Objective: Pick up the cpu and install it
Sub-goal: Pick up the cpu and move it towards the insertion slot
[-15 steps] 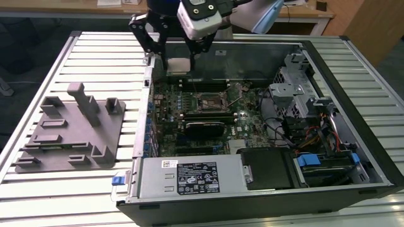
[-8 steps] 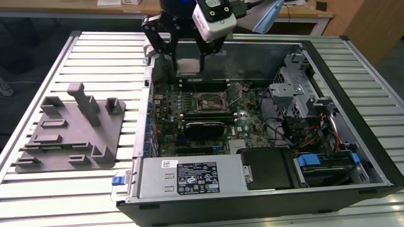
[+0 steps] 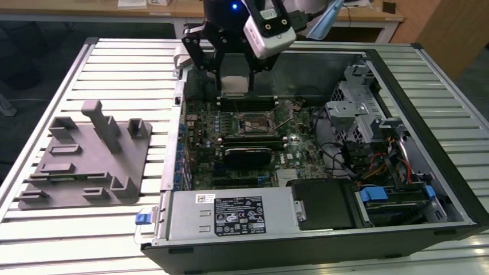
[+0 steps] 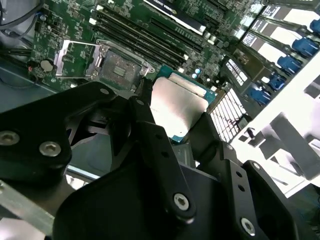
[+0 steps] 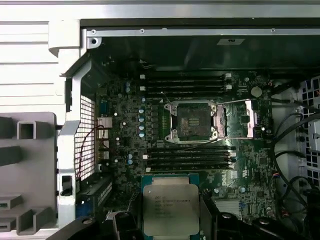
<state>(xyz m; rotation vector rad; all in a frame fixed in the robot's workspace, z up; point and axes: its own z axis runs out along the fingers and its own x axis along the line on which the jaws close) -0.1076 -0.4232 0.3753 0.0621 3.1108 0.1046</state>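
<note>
Hanging over the open computer case, the gripper pinches the cpu by two edges, apparently clear of the motherboard, its empty socket lying near.

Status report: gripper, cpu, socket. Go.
Gripper shut on the cpu, held above the motherboard. Cpu not yet in the socket. Socket open, retention frame swung aside, nothing lying across it.

I'm seeing flat, even light in the exterior view: surface bright, case interior dim toward 3 o'clock. Second wrist view: cpu lid glares, fixture tray washed out white.
</note>
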